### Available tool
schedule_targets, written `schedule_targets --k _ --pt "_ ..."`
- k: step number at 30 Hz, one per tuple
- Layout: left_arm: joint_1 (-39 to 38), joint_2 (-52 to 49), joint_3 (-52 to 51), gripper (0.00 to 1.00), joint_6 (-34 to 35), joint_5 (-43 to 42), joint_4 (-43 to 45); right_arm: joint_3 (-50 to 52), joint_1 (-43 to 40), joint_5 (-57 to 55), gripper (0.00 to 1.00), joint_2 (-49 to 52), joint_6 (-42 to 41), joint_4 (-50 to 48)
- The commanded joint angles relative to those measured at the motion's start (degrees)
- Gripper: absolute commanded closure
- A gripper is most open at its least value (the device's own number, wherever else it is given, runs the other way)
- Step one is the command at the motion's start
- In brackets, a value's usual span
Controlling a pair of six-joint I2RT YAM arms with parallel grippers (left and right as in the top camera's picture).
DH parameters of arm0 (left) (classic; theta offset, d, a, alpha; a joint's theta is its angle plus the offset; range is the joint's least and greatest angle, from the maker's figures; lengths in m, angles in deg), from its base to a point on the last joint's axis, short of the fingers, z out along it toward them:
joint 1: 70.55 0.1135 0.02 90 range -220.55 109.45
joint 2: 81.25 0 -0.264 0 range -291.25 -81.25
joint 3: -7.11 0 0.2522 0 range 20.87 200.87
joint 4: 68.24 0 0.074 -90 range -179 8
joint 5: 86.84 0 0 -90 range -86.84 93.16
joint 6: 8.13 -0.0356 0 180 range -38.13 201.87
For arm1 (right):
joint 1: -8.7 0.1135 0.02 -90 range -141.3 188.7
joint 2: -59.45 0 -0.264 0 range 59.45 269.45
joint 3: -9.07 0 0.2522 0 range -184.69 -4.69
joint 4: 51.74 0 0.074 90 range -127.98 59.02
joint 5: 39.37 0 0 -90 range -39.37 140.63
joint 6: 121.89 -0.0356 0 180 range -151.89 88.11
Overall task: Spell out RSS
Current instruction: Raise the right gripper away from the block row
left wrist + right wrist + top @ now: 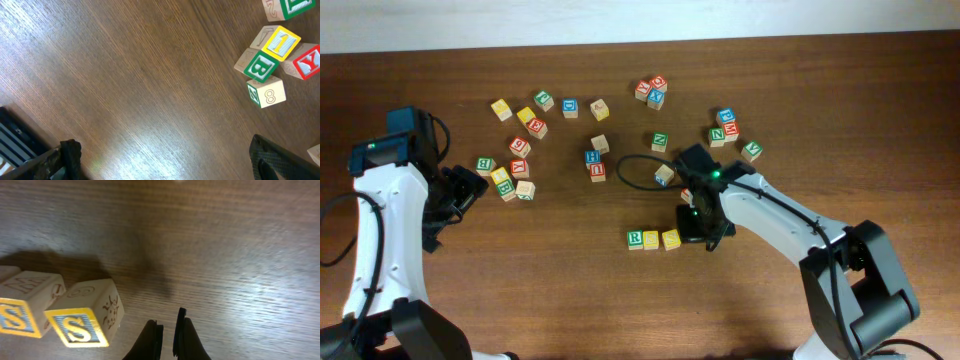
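Dark wooden worktop [570,300], with loose blocks [525,120] scattered across the upper half. The right claw [167,331] is nearly closed and empty, just right of the last S block [82,325]. Next to that is the other S block [15,317], then the R block [634,239]. The row at lower centre reads RSS, so the spelling looks finished. The left claw [165,150] gapes wide and empty at far left.

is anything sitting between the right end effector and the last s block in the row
Nothing visible. In the right wrist view only bare table separates the right end effector from the nearest S block, which sits at the end of the row beside the other S block.
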Motion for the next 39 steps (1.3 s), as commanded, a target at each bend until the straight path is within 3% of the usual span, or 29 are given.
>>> schedule_targets --k 1,26,32,39 --pt "0.2 -0.31 -0.2 0.01 -0.48 0.24 0.09 0.92 0.04 3.72 0.96 -0.15 -1.86 -0.81" --pt "0.2 -0.31 -0.2 0.01 -0.48 0.24 0.09 -1.01 2.12 5.05 0.96 -0.79 -1.6 -2.32" --pt "0.2 -0.31 -0.2 0.01 -0.48 0.24 0.09 -10.21 -2.23 -0.9 0.96 -5.6 0.0 10.21" --pt "0.2 -0.31 -0.2 0.01 -0.48 0.24 0.09 -17.42 -10.19 -0.98 0.95 -19.3 7.34 24.68"
